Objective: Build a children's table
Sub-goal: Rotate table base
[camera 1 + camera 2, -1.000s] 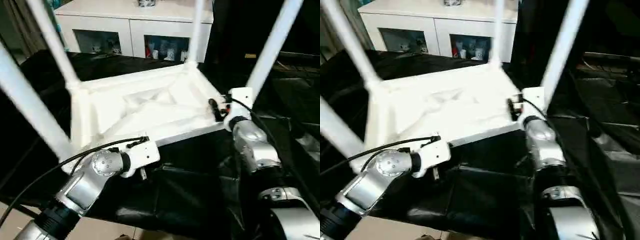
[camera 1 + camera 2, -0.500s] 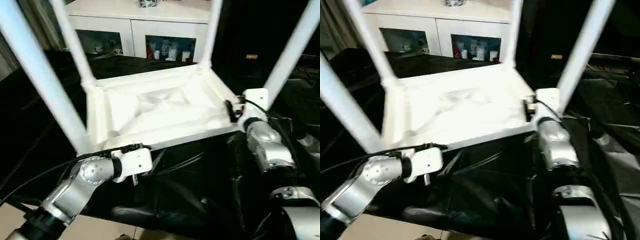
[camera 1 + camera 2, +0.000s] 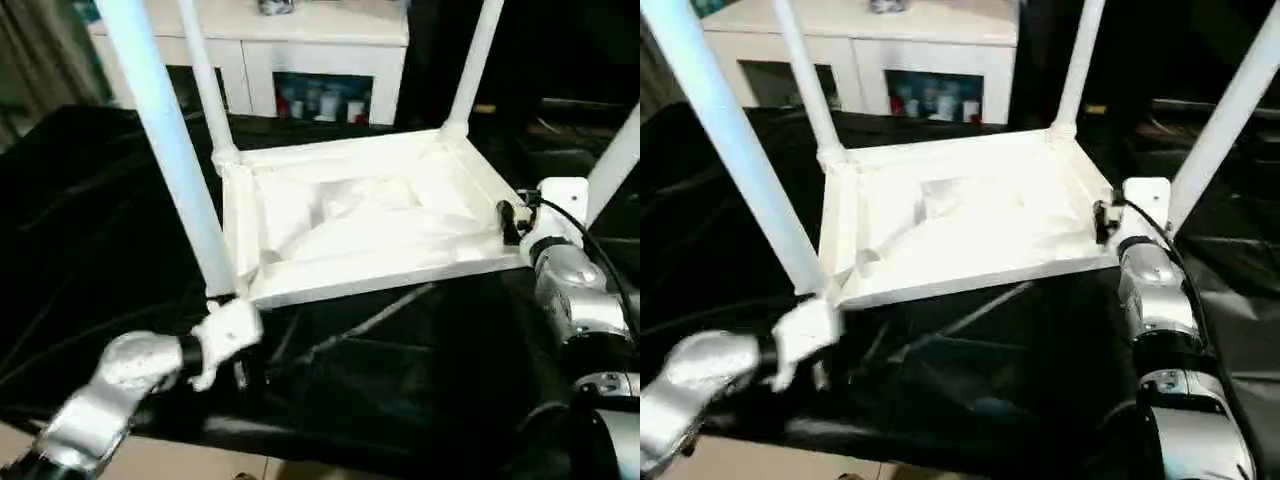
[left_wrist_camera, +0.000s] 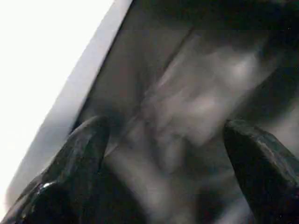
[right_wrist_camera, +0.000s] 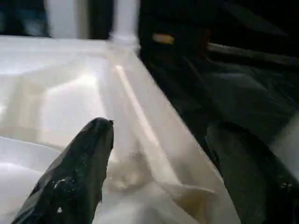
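Four legs (image 3: 735, 150) already stand in the upturned tabletop (image 3: 960, 225); both our grippers, left (image 4: 163, 154) beside its near corner, right (image 5: 159, 154) astride its rim, are spread. Next we'd grasp and flip it.

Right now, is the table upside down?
Yes. The tabletop lies ribbed side up on the black cover, its legs pointing upward.
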